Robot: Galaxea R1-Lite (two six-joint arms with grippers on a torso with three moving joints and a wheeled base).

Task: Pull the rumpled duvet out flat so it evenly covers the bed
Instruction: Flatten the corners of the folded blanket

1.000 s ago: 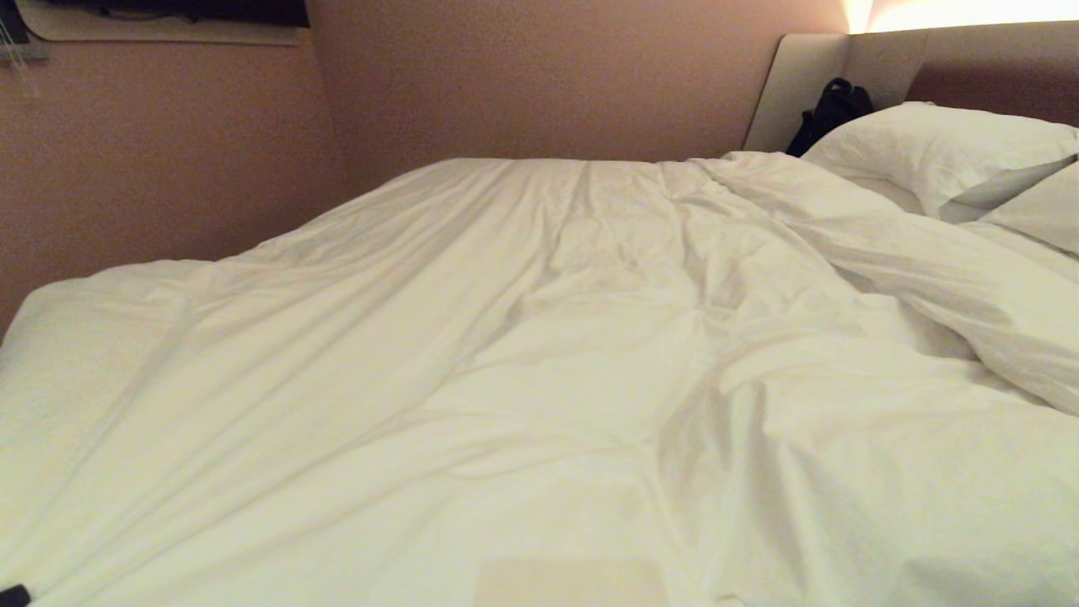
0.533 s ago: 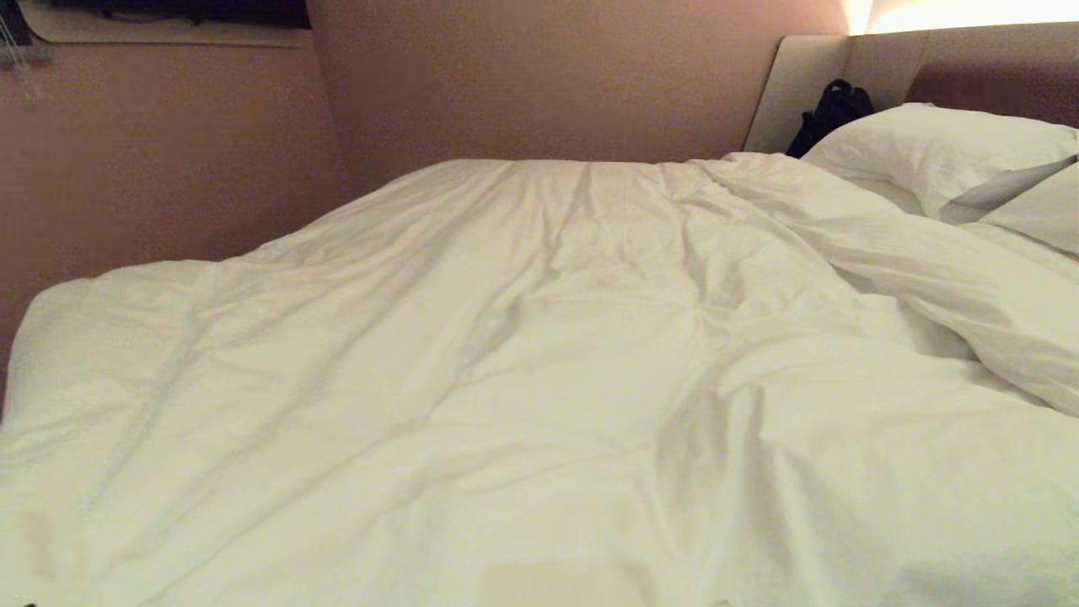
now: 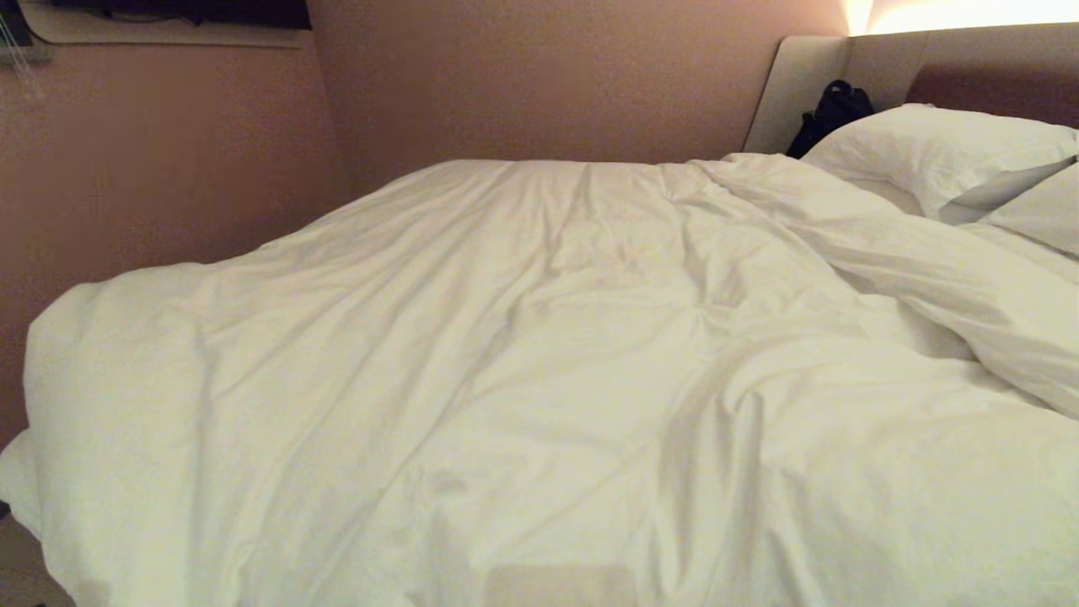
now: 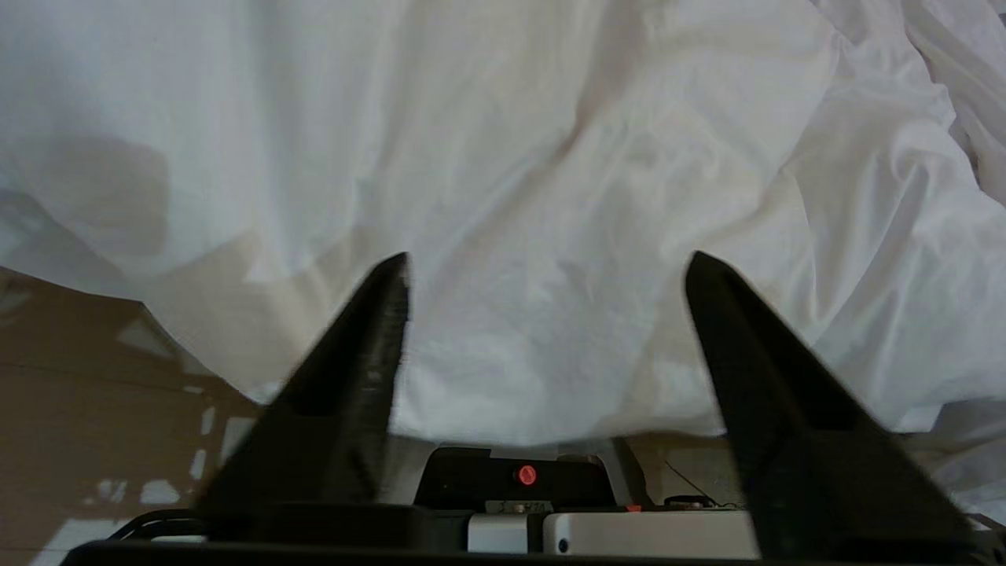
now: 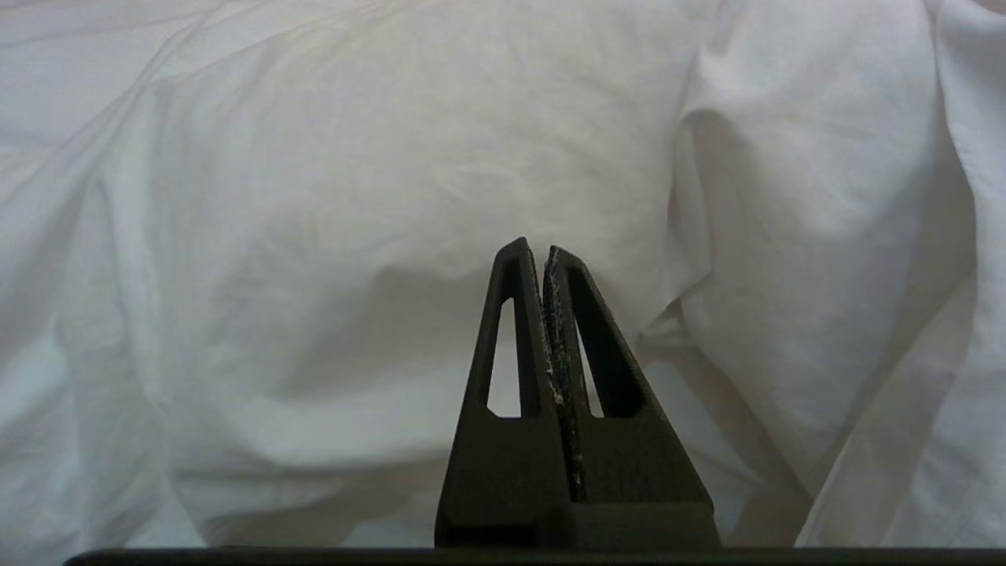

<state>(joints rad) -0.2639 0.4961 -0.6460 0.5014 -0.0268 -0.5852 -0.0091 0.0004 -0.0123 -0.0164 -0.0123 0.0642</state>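
Note:
The white duvet [image 3: 523,354] lies wrinkled over the bed, whose padded headboard [image 3: 961,67] stands at the far right. Its near left corner hangs rounded over the bed's edge. In the left wrist view my left gripper [image 4: 548,259] is open with nothing between its fingers, just off the duvet's [image 4: 550,157] hanging edge above the brown floor [image 4: 94,409]. My right gripper [image 5: 537,248] is shut and empty, pointing at a puffed fold of the duvet [image 5: 393,157]. Neither gripper shows in the head view.
White pillows [image 3: 936,143] lie at the head end, with a black bag [image 3: 830,110] behind them by the headboard. A pinkish wall [image 3: 169,169] runs along the far side of the bed. A folded ridge of duvet [image 3: 952,278] lies below the pillows.
The duvet's near left corner, stretched taut toward the lower left a second ago, has slackened and dropped back into a rounded edge. The dark gripper tip at the bottom left has left the head view.

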